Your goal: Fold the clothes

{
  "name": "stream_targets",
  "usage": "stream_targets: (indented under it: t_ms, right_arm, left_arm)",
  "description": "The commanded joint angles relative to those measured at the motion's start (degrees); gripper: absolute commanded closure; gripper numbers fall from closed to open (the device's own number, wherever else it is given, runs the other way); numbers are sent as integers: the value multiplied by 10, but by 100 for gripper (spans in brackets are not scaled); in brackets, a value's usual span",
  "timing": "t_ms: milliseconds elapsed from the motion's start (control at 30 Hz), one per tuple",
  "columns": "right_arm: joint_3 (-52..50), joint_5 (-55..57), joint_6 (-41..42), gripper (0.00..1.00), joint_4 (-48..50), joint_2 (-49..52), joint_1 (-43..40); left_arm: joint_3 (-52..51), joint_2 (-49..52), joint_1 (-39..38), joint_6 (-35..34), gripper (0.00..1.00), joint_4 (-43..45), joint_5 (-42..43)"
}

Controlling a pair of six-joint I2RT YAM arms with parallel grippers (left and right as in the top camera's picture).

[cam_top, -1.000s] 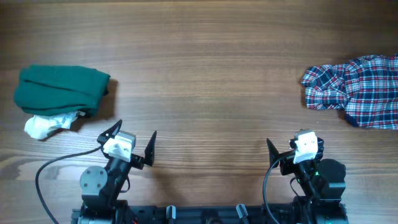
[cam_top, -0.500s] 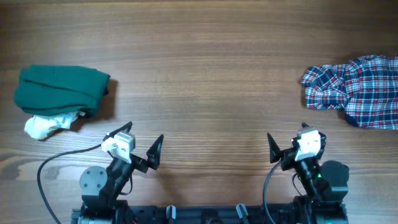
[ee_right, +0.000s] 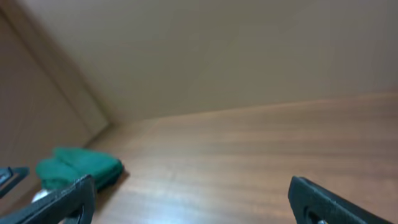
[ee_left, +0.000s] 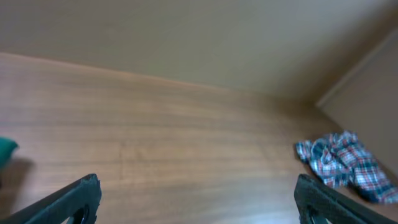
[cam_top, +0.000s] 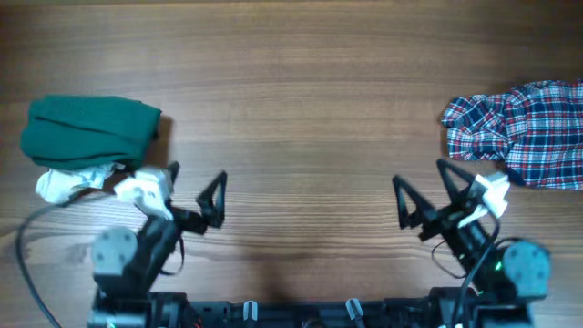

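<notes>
A plaid shirt (cam_top: 521,133) in red, white and navy-blue check lies unfolded in a crumpled heap at the far right edge of the table (cam_top: 291,82), its cloth bunched into soft ridges and one rumpled end reaching toward the table's middle, while the overhead frame cuts off its outer side; no pocket or collar can be made out among the folds. From the left wrist camera the same shirt shows small and slightly blurred at the right, close to where the tabletop meets a side panel. The left gripper (cam_top: 192,185) and the right gripper (cam_top: 428,191) both sit near the front edge with their dark fingers spread wide and nothing between them, the right one near the shirt but not touching it, the left one well apart from it. The table is warm brown wood with long grain running side to side, and most of it is bare. At its left end rests a plain dark green garment (cam_top: 86,132), folded into a thick bundle, with a small white cloth (cam_top: 68,185) crumpled against its front edge, just beside the left gripper. A thin cable (cam_top: 27,246) loops over the wood by the left arm's base. Beyond the far edge of the table stands a plain beige wall (ee_left: 186,37), and matching beige panels close in at both sides
</notes>
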Motion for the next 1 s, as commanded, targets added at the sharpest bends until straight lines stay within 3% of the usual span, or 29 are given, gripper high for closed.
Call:
stream_targets:
  t_ms: [0, 100, 167, 233, 333, 467, 567, 633, 767, 967]
  right_arm:
    - [109, 27, 2, 1, -63, 139, -2]
    - [219, -24, -41, 1, -139, 278, -2]
    - [274, -149, -40, 1, -172, 357, -2]
    - [284, -254, -42, 1, -156, 420, -2]
    - [293, -253, -45, 1, -150, 480, -4]
    - [390, -54, -24, 1, -272, 582, -9]
    - [521, 174, -4, 1, -382, 670, -12]
    - [606, 267, 7, 0, -430, 728, -26]
    - [709, 306, 6, 0, -463, 826, -92]
    - [721, 308, 49, 1, -459, 910, -224]
  left_arm:
    - [139, 163, -4, -11, 0, -64, -26]
    - [276, 310, -5, -11, 0, -168, -15]
    - [354, 393, -5, -11, 0, -224, 44]
    - [381, 457, -5, -15, 0, -242, 69]
    - [381, 504, -5, -15, 0, -240, 100]
    - [381, 536, -5, 3, 0, -251, 104]
    - [383, 534, -5, 4, 0, -244, 104]
    - [385, 534, -5, 4, 0, -245, 104]
    - [385, 534, -6, 2, 0, -256, 104]
    - [385, 534, -6, 2, 0, -294, 104]
